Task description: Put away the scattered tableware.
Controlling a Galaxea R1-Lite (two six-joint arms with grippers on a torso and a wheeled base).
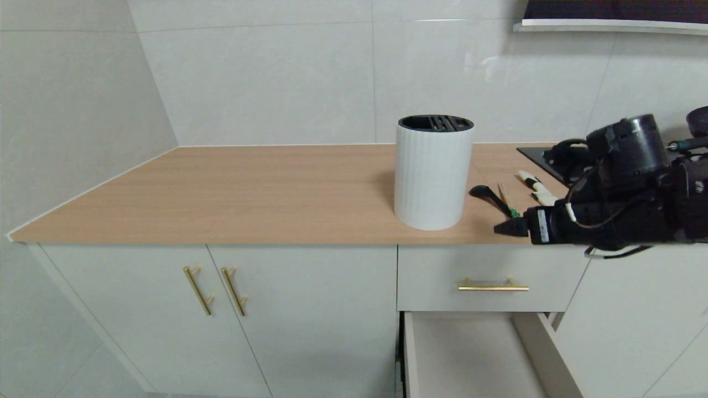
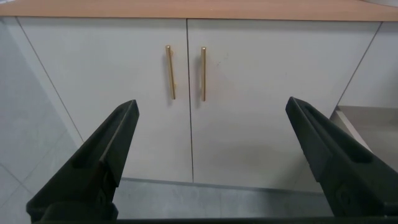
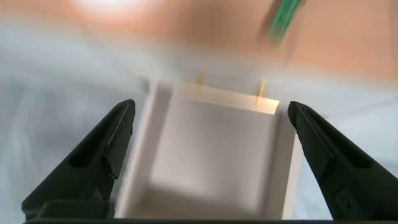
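Several pieces of tableware lie loose on the counter (image 1: 249,193), right of the white ribbed holder (image 1: 433,182): a black spoon (image 1: 482,192), green-tipped chopsticks (image 1: 508,203) and white-handled pieces (image 1: 535,185) — none put away.

Right gripper (image 1: 510,227) hangs at the counter's front edge, just beside the chopsticks and above the open drawer (image 1: 470,354). Its claw is spread wide, with nothing in it.

Left gripper (image 2: 211,106) is also wide and empty, held low, facing the cabinet doors (image 2: 186,112).

Step in hand, as I judge it: approach for the first pick. Next move calls for advancing over the counter, lowering onto one thin piece and closing squarely — flat utensils give little to grip.
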